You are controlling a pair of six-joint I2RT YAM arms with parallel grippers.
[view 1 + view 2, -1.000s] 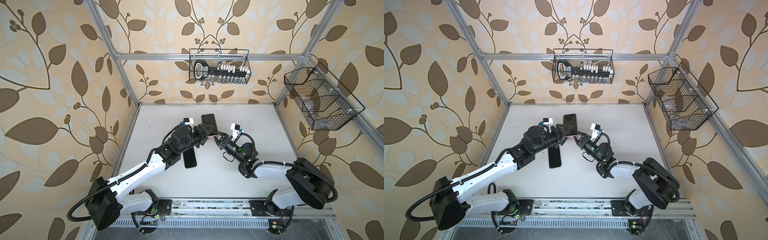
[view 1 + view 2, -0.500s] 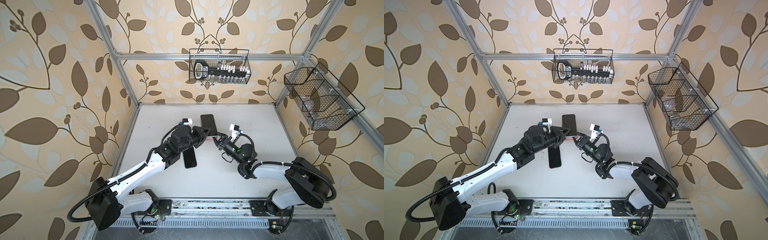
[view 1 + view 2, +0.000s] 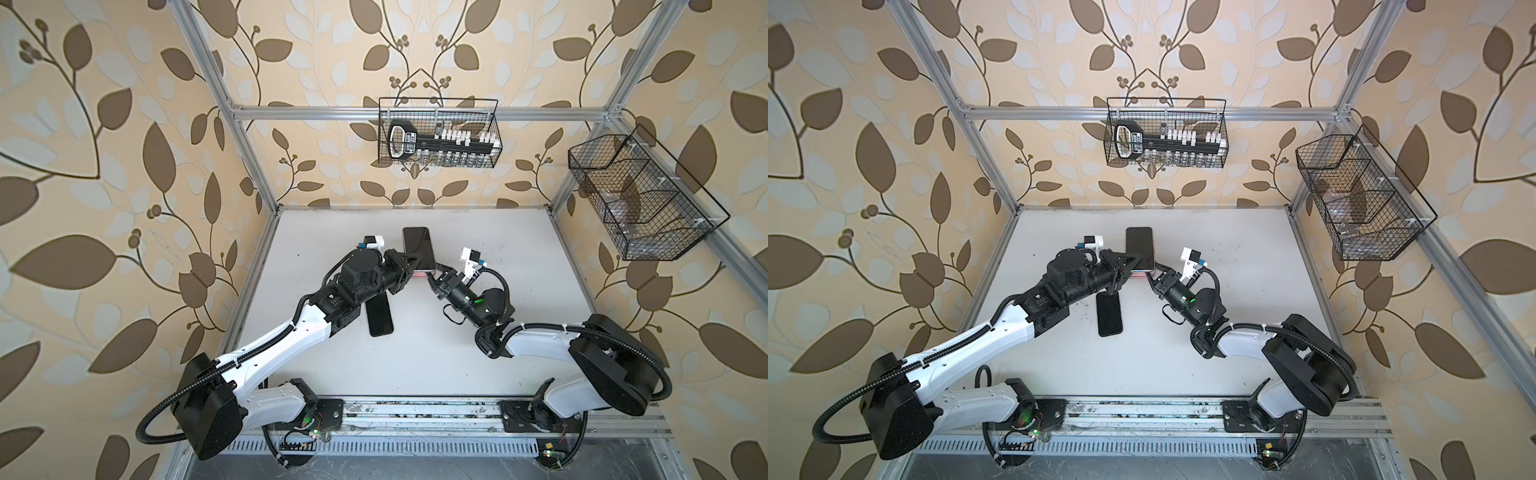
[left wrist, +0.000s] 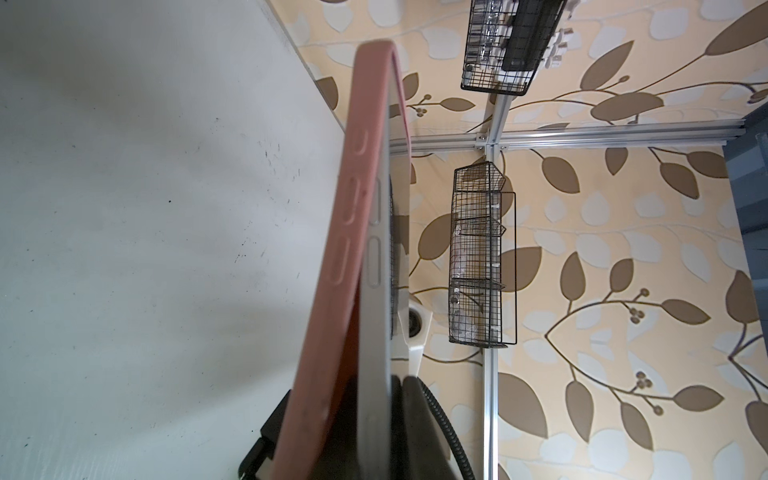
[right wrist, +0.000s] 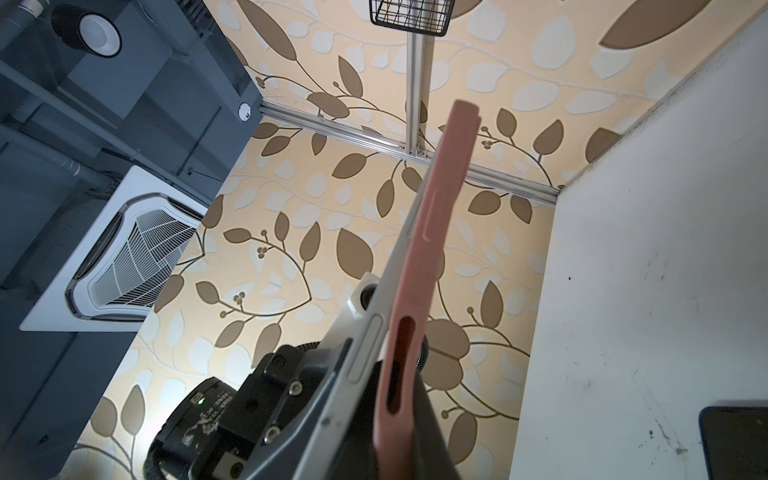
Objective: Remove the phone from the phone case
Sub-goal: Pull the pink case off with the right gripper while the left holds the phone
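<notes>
Leaf-patterned walls were seen around the white table (image 3: 478, 232), above which the phone (image 3: 417, 247) was held screen-up near the middle, its near end parted from the pink phone case (image 4: 332, 291). The left gripper (image 3: 410, 265) was clamped on the phone's near corner, and the right gripper (image 3: 435, 276) was clamped on the case's edge. A second dark phone (image 3: 379, 316) was laid flat beside the left arm.

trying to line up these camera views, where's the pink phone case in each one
In a top view: pink case, a thin sliver under the near end of the phone, mid-picture.
In a top view: the same sliver, just left of centre.
Left wrist: long pink band up the middle.
Right wrist: pink band rising from bottom centre.
Shared landmark: the phone, right against it everywhere.
</notes>
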